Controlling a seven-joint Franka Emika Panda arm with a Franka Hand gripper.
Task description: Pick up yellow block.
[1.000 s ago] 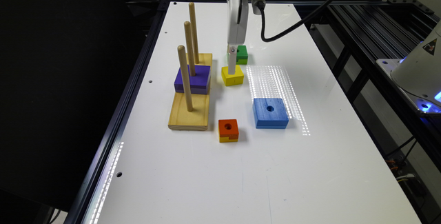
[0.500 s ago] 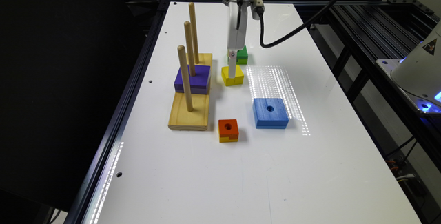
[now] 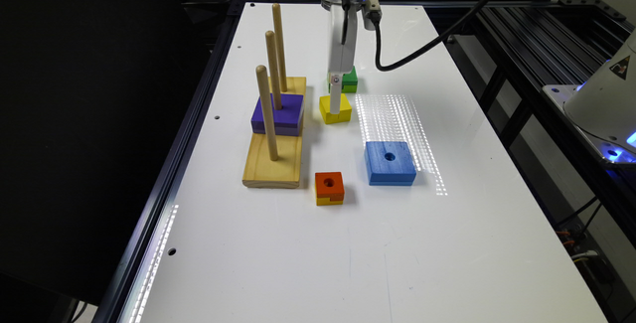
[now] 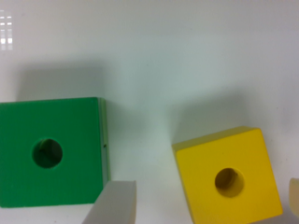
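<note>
Five blocks are counted: one yellow block (image 3: 334, 110), one green block (image 3: 349, 80), one blue block (image 3: 390, 162), one purple block (image 3: 278, 114), one orange-topped block (image 3: 329, 188). Three wooden pegs (image 3: 267, 112) are seen.

The exterior view looks down the table (image 3: 318, 263) from above; the wrist view (close, straight down) shares its blocks.

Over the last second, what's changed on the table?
The gripper has come down slightly above the yellow block. In the wrist view its fingers are open, one on each side of the block, nothing gripped yet. The yellow block, green block, blue block, orange block and peg stand haven't moved.
</note>
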